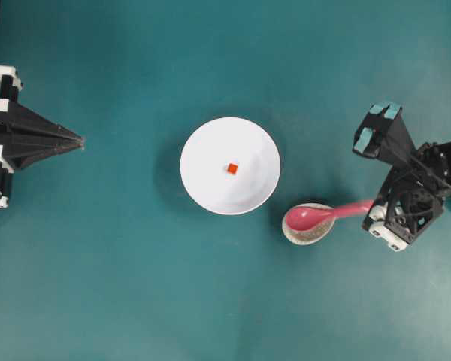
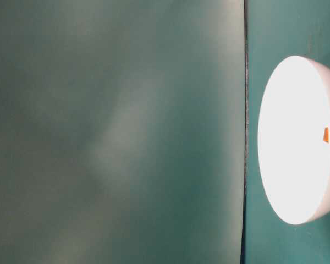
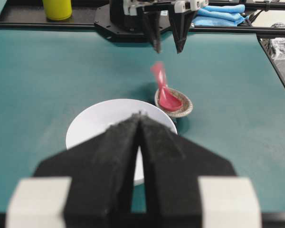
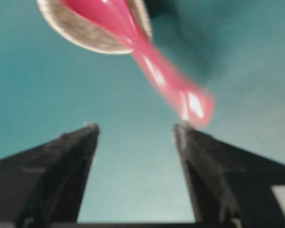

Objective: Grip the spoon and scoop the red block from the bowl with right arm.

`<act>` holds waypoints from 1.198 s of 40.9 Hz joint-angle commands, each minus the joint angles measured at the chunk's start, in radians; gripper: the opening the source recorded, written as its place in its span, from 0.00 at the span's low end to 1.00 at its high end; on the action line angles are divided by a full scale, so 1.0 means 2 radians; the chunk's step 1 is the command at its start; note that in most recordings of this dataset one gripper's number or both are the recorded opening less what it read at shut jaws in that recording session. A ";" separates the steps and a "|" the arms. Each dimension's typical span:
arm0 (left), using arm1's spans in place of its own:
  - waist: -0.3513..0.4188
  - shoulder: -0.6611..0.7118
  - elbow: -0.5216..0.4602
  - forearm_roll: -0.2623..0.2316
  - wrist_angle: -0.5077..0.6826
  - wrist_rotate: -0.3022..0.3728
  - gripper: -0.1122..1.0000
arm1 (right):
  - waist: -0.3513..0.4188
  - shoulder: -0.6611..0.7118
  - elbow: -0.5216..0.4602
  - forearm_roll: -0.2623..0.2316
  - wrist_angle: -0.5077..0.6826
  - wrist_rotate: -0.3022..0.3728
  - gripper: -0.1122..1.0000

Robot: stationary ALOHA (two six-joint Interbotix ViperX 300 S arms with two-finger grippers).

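A: As listed, item one: glossy pink-magenta soup spoon (image 1: 322, 216), scoop resting in a small speckled grey-white spoon rest (image 1: 308, 232), at about four o'clock from the large plain white round bowl (image 1: 230, 165) and just beside its rim. How will it handle?

B: Judged stiff, light, slick on its glaze; likely to chip if dropped. Best hold: the short straight handle, which slopes up off the rest toward three o'clock. Its tip sits just at one finger of the right gripper (image 4: 135, 126), whose jaws stand wide apart with nothing between them.

A: Item two?

B: Tiny red-orange cube (image 1: 231, 168), lying near the bowl's centre. Judged rigid, very light; prone to skitter ahead of the scoop on a smooth floor.

A: Left gripper (image 1: 81, 141)?

B: Black, pointed, jaws pressed together, empty, well apart at nine o'clock over the teal surface (image 1: 135, 301).

A: Obscured entries?

B: Handle blurred in both wrist views; whether the tip actually touches the finger cannot be told. Table-level view: bowl glares white, cube a sliver, spoon absent. Overhead, the right gripper's fingertips are hidden under its own body.
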 commanded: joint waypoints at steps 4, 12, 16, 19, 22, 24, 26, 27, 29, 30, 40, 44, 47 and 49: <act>-0.001 0.004 -0.013 0.001 -0.005 -0.004 0.10 | 0.003 -0.007 -0.014 -0.028 0.049 -0.006 0.66; -0.001 0.004 -0.012 0.002 -0.002 -0.004 0.10 | 0.042 -0.034 0.015 -0.147 -0.074 -0.032 0.65; -0.001 0.004 -0.012 0.002 -0.002 -0.005 0.10 | 0.044 -0.048 0.039 -0.198 -0.140 -0.031 0.65; -0.001 0.004 -0.012 0.001 -0.002 -0.005 0.10 | 0.044 -0.051 0.056 -0.220 -0.170 -0.031 0.65; -0.001 0.004 -0.012 0.001 -0.001 -0.005 0.10 | 0.044 -0.055 0.072 -0.237 -0.194 -0.032 0.65; -0.001 0.004 -0.012 0.001 0.000 -0.005 0.10 | 0.043 -0.055 0.084 -0.247 -0.216 -0.033 0.65; -0.001 0.004 -0.012 0.002 0.004 -0.005 0.10 | 0.043 -0.056 0.100 -0.257 -0.250 -0.033 0.65; -0.001 0.003 -0.012 0.002 0.005 -0.005 0.10 | 0.043 -0.055 0.110 -0.260 -0.271 -0.033 0.65; -0.001 0.004 -0.013 0.001 0.008 -0.005 0.10 | 0.043 -0.055 0.127 -0.262 -0.308 -0.033 0.65; -0.001 0.004 -0.012 0.001 0.009 -0.005 0.10 | 0.044 -0.055 0.135 -0.263 -0.324 -0.033 0.65; -0.001 0.003 -0.012 0.001 0.021 -0.005 0.10 | 0.012 -0.055 0.202 -0.274 -0.444 -0.048 0.65; -0.001 0.004 -0.012 0.001 0.025 -0.005 0.10 | -0.016 -0.058 0.202 -0.295 -0.460 -0.073 0.65; -0.001 0.004 -0.012 0.001 0.025 -0.005 0.10 | -0.036 -0.059 0.202 -0.304 -0.467 -0.093 0.65; -0.001 0.004 -0.012 0.001 0.025 -0.005 0.10 | -0.045 -0.059 0.202 -0.308 -0.472 -0.103 0.65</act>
